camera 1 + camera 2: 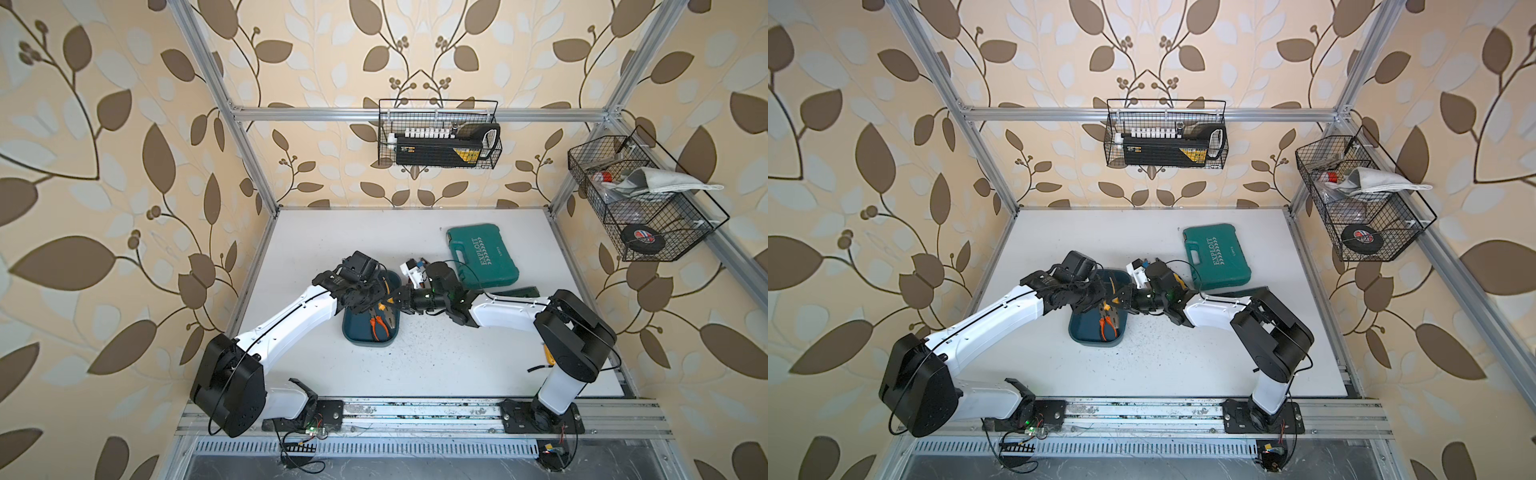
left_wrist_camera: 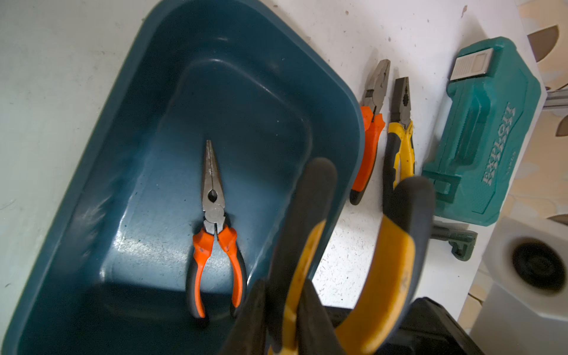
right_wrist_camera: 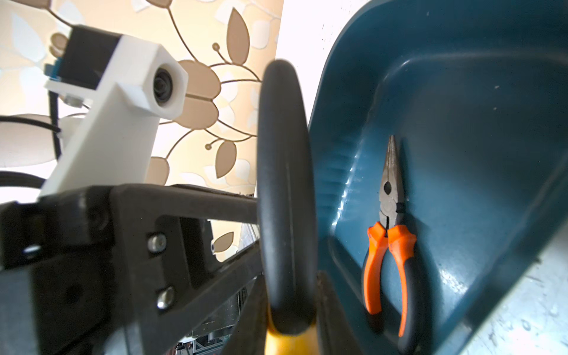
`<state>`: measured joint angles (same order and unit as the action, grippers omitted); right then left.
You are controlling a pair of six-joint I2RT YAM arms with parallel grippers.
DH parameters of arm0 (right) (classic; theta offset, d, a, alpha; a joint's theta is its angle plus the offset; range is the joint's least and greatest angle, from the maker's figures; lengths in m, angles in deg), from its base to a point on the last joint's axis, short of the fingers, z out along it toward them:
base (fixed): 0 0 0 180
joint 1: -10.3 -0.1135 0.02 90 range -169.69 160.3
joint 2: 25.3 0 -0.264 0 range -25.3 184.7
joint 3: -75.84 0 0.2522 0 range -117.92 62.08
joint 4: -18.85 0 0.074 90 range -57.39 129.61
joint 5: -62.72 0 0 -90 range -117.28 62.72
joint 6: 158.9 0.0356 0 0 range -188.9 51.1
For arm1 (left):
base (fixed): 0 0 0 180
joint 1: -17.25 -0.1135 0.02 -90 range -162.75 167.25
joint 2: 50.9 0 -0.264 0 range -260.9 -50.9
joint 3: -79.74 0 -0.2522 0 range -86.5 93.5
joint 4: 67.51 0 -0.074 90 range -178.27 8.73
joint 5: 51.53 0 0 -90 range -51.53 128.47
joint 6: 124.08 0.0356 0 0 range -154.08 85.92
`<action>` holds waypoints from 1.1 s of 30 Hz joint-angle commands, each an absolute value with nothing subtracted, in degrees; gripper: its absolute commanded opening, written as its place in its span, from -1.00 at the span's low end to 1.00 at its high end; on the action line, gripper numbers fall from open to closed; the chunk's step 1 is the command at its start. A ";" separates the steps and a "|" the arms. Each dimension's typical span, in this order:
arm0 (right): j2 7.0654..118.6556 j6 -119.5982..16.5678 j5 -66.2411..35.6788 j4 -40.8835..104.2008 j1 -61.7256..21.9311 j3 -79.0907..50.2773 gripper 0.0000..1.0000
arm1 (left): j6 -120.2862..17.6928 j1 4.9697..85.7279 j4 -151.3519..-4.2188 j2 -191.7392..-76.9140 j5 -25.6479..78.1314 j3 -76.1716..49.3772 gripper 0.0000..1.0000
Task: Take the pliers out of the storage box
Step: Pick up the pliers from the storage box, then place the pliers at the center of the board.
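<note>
**Item 1.** Shallow dark blue-teal plastic storage box (image 1: 352,332), rectangular, rounded corners, no lid. It stands on the white tabletop (image 1: 316,245), near frame centre in both top views, below the point where the two arms meet.

**Item 2.** Long-nose pliers (image 2: 213,212), grey metal jaws, orange-and-black handles. They lie flat on the box floor, jaws together, and are the only tool lying inside.

**Item 3.** Yellow-and-black pliers (image 2: 390,261), handles spread. They are held in the air over the box's right-hand rim, as the top views show it.

**Item 4.** Left gripper (image 2: 285,295). Its black fingers stand on either side of one yellow handle. Whether they press it or stand just clear cannot be told.

**Item 5.** Right gripper (image 3: 290,295). Its fingers are drawn in against both sides of a black-tipped handle of the same pliers, clamped on it.

**Item 6.** Two combination pliers lie on the tabletop outside the box, side by side, jaws pointing the same way.
- The orange-handled pair (image 2: 370,135) is just beside the box's outer wall.
- The yellow-handled pair (image 2: 401,135) lies between the orange-handled pair and the green case.

**Item 7.** Green moulded plastic tool case (image 1: 484,255), lettered EXPLOIT, closed. It sits right of centre and above the box in both top views.

**Item 8.** Black wire baskets, two.
- Back-wall basket (image 1: 438,133), upper centre.
- Side basket (image 1: 642,199), right of frame.
</note>
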<state>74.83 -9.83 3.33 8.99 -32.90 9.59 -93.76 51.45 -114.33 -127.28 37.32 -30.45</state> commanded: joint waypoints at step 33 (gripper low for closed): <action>45.75 -21.44 7.90 26.27 -9.64 35.17 -1.00 | -90.29 51.00 -113.20 -126.30 36.34 -28.93 0.32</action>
<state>44.76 -22.64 4.88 31.99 -9.44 34.29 -91.13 51.36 -114.13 -126.27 37.69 -30.06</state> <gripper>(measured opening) 0.193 0.659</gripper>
